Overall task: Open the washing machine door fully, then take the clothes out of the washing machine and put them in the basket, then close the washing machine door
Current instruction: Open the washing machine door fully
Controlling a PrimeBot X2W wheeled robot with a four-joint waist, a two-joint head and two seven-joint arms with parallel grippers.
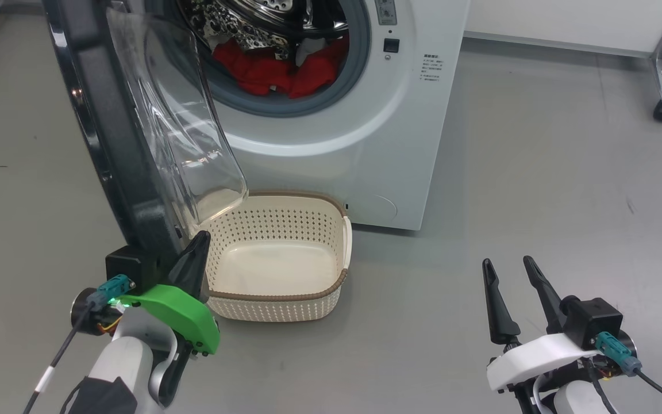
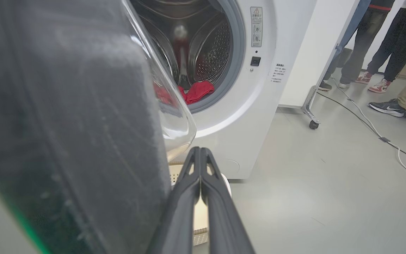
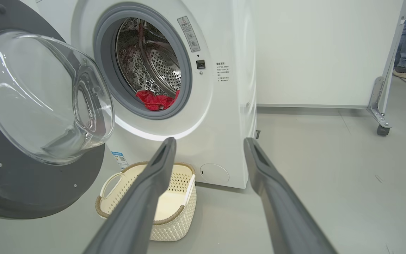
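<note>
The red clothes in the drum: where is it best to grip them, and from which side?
Probably the raised fold of the red clothes beside the grey ring: it bunches up, so come straight in from the front with the open right end effector.

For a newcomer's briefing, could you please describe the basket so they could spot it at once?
Find the white washing machine. At its foot, below the open door, sits the basket. Unlike the smooth white machine, it is small, cream, perforated, brown-rimmed and empty.
</note>
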